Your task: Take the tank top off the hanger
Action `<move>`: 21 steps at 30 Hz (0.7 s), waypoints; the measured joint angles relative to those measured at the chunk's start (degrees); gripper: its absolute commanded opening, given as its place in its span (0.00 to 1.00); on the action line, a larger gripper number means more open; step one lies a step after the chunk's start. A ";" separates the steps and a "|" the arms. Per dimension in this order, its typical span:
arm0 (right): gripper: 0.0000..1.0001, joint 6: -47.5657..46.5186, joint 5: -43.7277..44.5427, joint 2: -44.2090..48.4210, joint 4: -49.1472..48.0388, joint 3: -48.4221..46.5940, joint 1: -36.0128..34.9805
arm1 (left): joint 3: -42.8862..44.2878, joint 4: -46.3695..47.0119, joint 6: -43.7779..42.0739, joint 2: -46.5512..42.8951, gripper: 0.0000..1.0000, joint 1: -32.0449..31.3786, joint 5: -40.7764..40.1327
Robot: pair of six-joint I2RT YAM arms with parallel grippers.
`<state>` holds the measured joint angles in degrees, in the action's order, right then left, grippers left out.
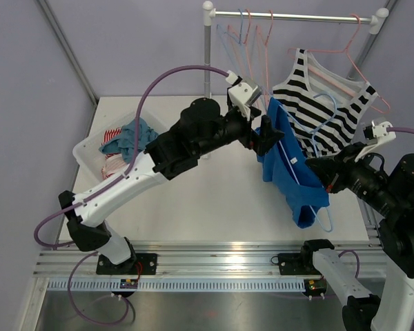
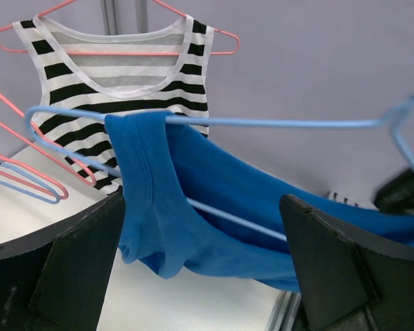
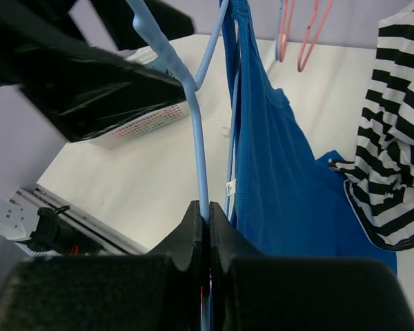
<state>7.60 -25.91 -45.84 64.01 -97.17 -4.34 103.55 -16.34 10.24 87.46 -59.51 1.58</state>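
Now, your R gripper (image 3: 207,221) is pinched shut on wire of thin light-blue plastic hanger (image 3: 199,158), low in front of white clothes rail (image 1: 290,15). Bright blue fabric tank top (image 1: 290,162) is draped over hanger arm, below rail, beside black-and-white striped tank top (image 1: 324,103). Your L gripper (image 1: 268,136): jaws wide, either side of blue top's upper edge.

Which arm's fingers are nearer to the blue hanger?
Right. The right fingers are shut on the blue hanger; the left fingers stand open around the blue tank top strap.

tank top (image 2: 221,172): blue matt cloth | hanger (image 2: 276,123): smooth plast. | rail (image 1: 297,16): mtl
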 measured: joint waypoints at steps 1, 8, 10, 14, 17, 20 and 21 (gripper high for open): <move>0.00 0.04 -0.90 0.33 0.09 0.00 0.00 | 1.31 -0.09 -0.68 1.77 0.85 -0.35 -0.57; 0.00 0.17 -4.52 2.34 0.20 0.00 -0.02 | 3.23 -1.44 -3.78 6.10 0.51 -0.42 -7.72; 0.00 0.17 -5.16 2.27 0.20 0.00 -0.07 | 3.23 -1.55 -4.52 6.14 0.41 -0.39 -9.92; 0.00 0.15 -5.31 2.21 0.17 0.00 -0.15 | 3.23 -1.51 -5.75 6.16 0.04 -0.39 -13.46; 0.00 0.11 -5.18 2.21 0.15 0.35 -0.61 | 3.26 -1.55 -6.43 6.16 0.00 -0.39 -15.63; 0.00 -0.52 -4.37 2.03 0.17 1.01 -2.99 | 3.21 -2.05 -6.47 6.14 0.00 -0.04 -19.06; 0.00 -0.96 -3.50 1.81 0.22 1.18 -4.48 | 2.75 -2.01 -6.05 5.95 0.00 0.13 -20.94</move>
<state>6.63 -29.41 -44.03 64.23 -95.98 -8.82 106.30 -18.35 4.19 93.41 -59.37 -19.35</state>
